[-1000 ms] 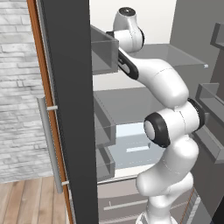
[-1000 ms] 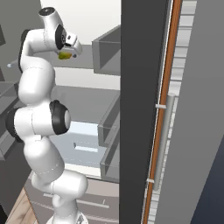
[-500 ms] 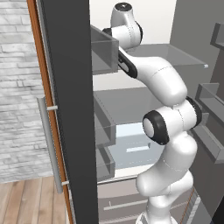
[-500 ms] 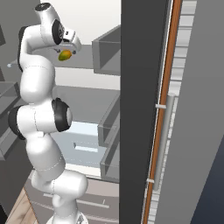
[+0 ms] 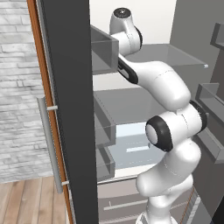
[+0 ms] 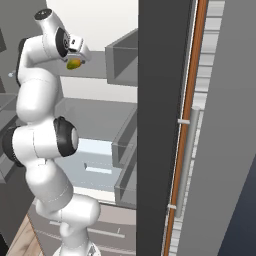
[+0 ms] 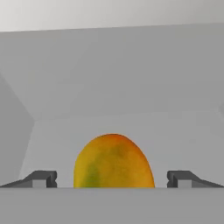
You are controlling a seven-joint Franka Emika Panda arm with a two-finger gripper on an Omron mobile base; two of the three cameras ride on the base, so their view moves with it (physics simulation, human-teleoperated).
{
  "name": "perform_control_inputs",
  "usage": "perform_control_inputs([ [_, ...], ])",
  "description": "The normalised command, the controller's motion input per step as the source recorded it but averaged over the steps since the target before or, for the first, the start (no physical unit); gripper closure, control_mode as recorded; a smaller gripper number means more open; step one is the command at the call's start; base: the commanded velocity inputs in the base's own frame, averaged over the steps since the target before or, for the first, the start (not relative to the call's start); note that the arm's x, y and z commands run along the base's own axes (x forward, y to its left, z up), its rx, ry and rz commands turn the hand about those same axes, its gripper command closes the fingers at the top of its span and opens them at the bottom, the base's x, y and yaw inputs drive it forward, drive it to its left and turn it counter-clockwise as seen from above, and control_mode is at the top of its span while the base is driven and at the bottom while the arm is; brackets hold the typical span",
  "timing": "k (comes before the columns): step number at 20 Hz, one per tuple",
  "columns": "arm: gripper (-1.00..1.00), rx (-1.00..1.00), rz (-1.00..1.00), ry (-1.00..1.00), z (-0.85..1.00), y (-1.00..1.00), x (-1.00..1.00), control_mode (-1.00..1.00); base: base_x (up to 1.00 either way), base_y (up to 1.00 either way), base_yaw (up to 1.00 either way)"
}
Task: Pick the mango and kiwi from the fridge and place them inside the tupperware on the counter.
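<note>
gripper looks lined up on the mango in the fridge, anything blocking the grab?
Probably not. In the hand view the mango sits between the two fingertips of the gripper, with gaps on both sides and nothing in between. The jaws stand open wider than the fruit, so closing should catch it.

White arm (image 5: 168, 131) rises from lower right, bends at a dark elbow joint, reaches up and back into the open fridge (image 5: 131, 100). Wrist and hand sit high near the top shelf; the jaws are hidden behind the hand, so their state can't be read. Dark-grey fridge door (image 5: 70, 109) stands edge-on at left centre, long silver bar handle (image 5: 49, 144) on its outer side. Grey door bins (image 5: 104, 131) stacked on the inner face. Pale interior, glass shelf (image 5: 175, 54) up top, grey shelf below. Bottom drawers (image 5: 118, 201) low centre. White brick wall (image 5: 19, 87) at left, wood floor (image 5: 30, 201) lower left. Second door's bins (image 5: 212, 100) at right edge.
</note>
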Motion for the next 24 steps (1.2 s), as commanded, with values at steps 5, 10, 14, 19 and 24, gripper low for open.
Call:
perform_control_inputs([
  [5, -1.0, 0.0, -0.01, 0.0, -0.09, 0.0, 0.0, -1.0, 0.0, 0.0, 0.0],
  [10, 1.0, -0.01, 0.0, 0.0, -0.22, 0.0, -0.1, -1.0, 0.0, 0.0, 0.0],
  [14, 1.0, 0.0, 0.0, 0.0, -0.12, 0.0, -0.08, -1.0, 0.0, 0.0, 0.0],
  [19, 1.0, -0.02, -0.03, -0.11, -0.16, -0.11, -0.23, -1.0, 0.0, 0.0, 0.0],
  [24, 1.0, 0.04, -0.05, -0.29, -0.01, -0.44, -0.89, -1.0, 0.0, 0.0, 0.0],
])
